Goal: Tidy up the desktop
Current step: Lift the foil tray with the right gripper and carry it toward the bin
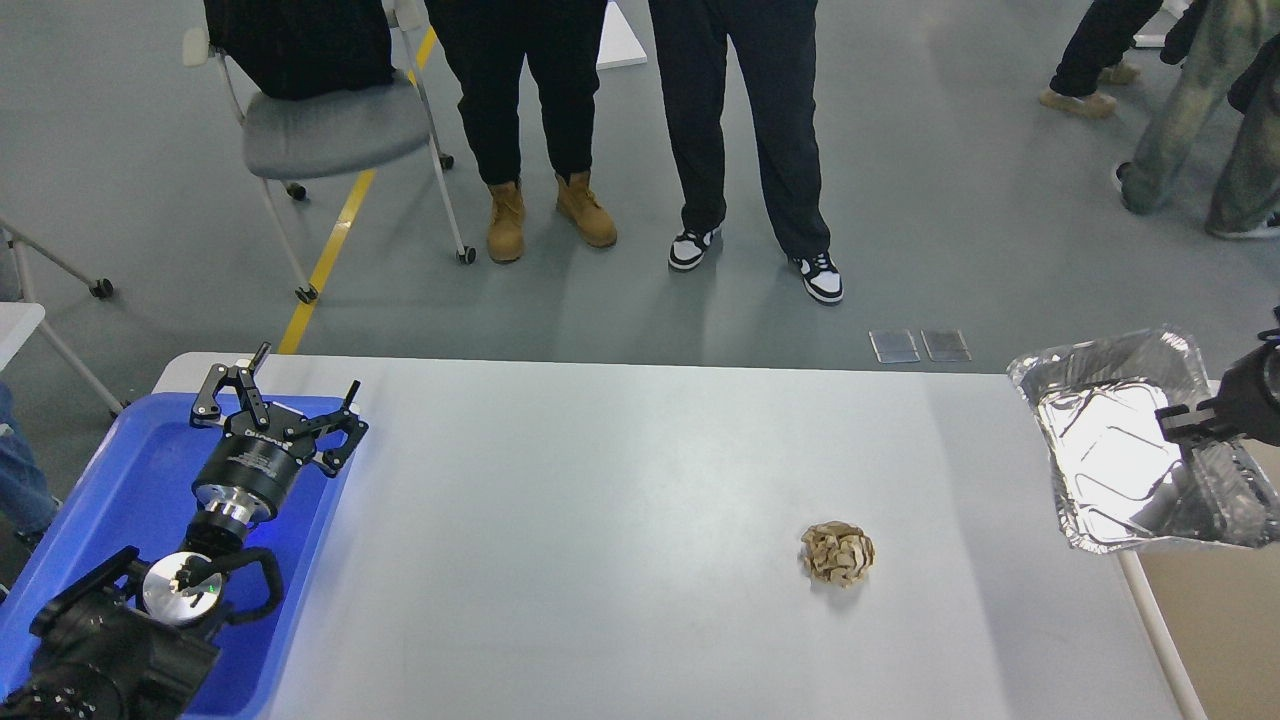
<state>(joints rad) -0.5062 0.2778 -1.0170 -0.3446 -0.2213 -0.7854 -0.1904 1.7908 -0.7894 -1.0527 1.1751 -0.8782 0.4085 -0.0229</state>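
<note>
The light-grey desktop (620, 500) fills the lower view. A crumpled brown paper ball (838, 554) lies on it, right of centre. My right gripper (1185, 420) is shut on the rim of a silver foil tray (1120, 440) and holds it lifted and tilted above the desktop's right edge, over the beige bin (1215, 630). My left gripper (280, 400) is open and empty above the far end of the blue plastic tray (120, 480) at the desktop's left edge.
Two people stand on the floor beyond the far edge of the desktop. A grey chair (320, 120) on castors stands at the back left. More people are at the far right.
</note>
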